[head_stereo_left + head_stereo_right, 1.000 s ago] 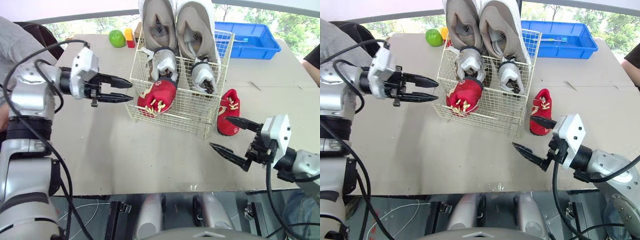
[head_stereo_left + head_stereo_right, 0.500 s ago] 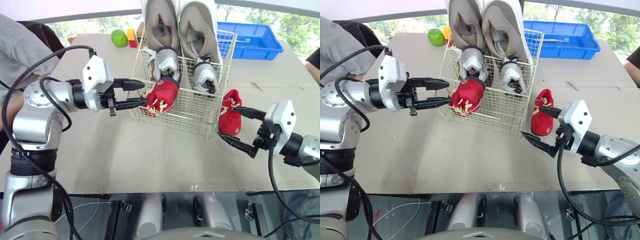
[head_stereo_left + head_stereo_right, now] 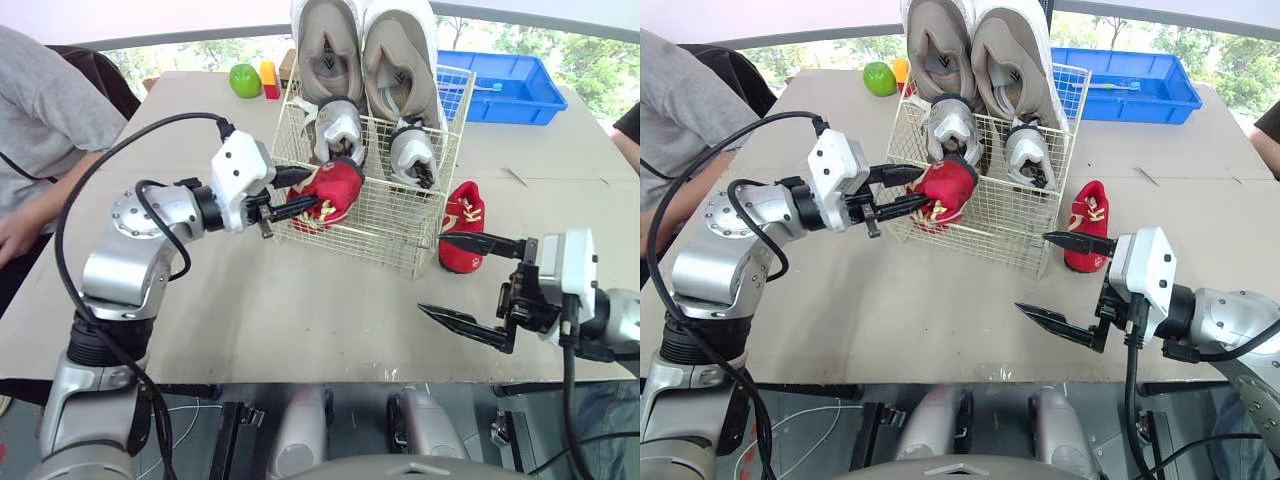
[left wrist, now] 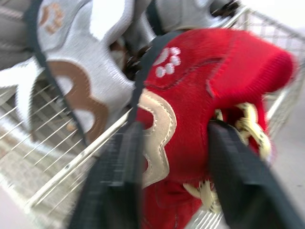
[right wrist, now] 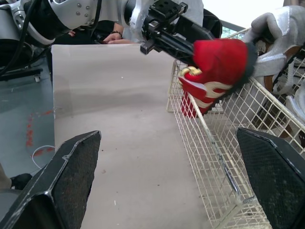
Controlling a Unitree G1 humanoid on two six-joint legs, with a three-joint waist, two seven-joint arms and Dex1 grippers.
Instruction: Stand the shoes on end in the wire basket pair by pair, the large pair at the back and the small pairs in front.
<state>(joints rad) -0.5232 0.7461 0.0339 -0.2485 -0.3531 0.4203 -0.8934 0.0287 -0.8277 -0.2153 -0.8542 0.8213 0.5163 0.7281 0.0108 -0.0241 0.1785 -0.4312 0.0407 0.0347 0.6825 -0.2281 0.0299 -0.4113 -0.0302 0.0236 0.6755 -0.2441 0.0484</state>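
Note:
A wire basket [image 3: 385, 225] holds two large beige shoes [image 3: 330, 50] on end at the back and two small grey shoes [image 3: 342, 125] in front of them. My left gripper [image 3: 305, 193] is closing on a small red shoe [image 3: 335, 188] at the basket's front-left rim; the left wrist view shows both fingers [image 4: 233, 176] around the red shoe [image 4: 190, 95]. The other red shoe [image 3: 462, 225] lies on the table just right of the basket. My right gripper [image 3: 432, 272] is open, near the front edge, a little short of that shoe.
A green apple [image 3: 245, 80] and small coloured blocks [image 3: 268, 78] sit at the back left, a blue bin [image 3: 505, 85] at the back right. A person in grey [image 3: 40, 120] sits at the left; another person's arm [image 3: 627, 125] shows at the right edge.
My left gripper has moved right to the basket and is closing on the red shoe. My right gripper has drawn back from the other red shoe toward the front edge.

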